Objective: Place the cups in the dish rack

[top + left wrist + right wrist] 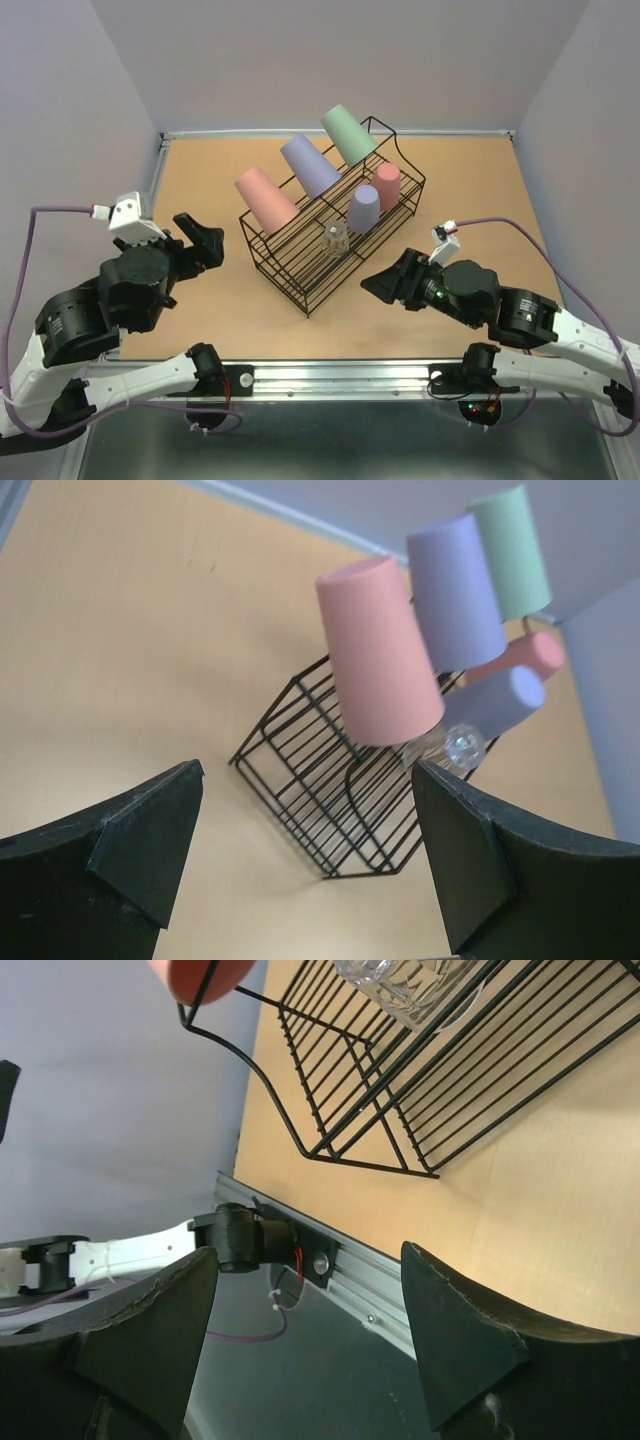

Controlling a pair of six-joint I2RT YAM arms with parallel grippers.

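Observation:
The black wire dish rack (300, 282) stands slantwise in the middle of the table. Upside down in it are a large pink cup (265, 198), a large lavender cup (309, 165), a green cup (349, 133), a small pink cup (387, 186), a small lavender cup (364, 208) and a tiny clear cup (335, 238). My left gripper (208, 238) hovers left of the rack, open and empty. To the rack's right, my right gripper (372, 283) is also open and empty. The left wrist view shows the rack (300, 770) and pink cup (378, 650) beyond my left gripper (305, 830). The right wrist view shows the rack's corner (400, 1090) and clear cup (410, 985) above my right gripper (305, 1310).
A metal rail (340, 378) runs along the table's near edge between the arm bases. Grey walls close in the back and both sides. Purple cables (60, 210) loop from each wrist.

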